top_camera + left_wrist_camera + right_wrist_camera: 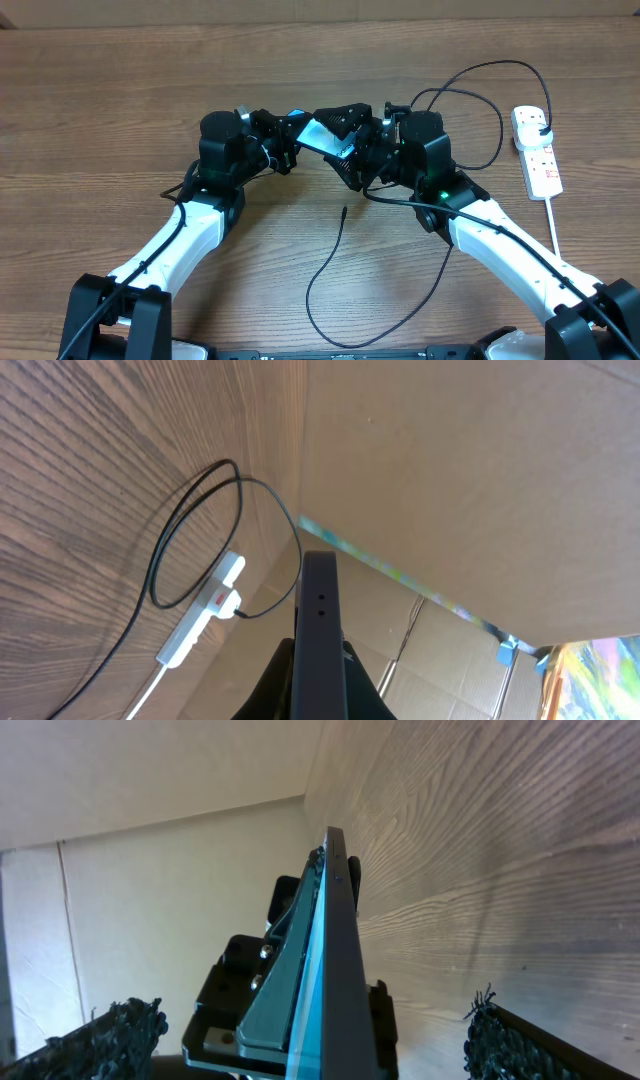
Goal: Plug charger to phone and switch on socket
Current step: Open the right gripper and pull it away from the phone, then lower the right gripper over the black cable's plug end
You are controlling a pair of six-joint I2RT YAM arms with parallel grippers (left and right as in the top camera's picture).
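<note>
Overhead: phone (318, 134) tilted on edge, glossy cyan screen, dark rim.

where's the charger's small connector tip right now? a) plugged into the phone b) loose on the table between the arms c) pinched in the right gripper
b: overhead, the tip of the charger lies on the bare table, apart from the phone held up between the arms.
</note>
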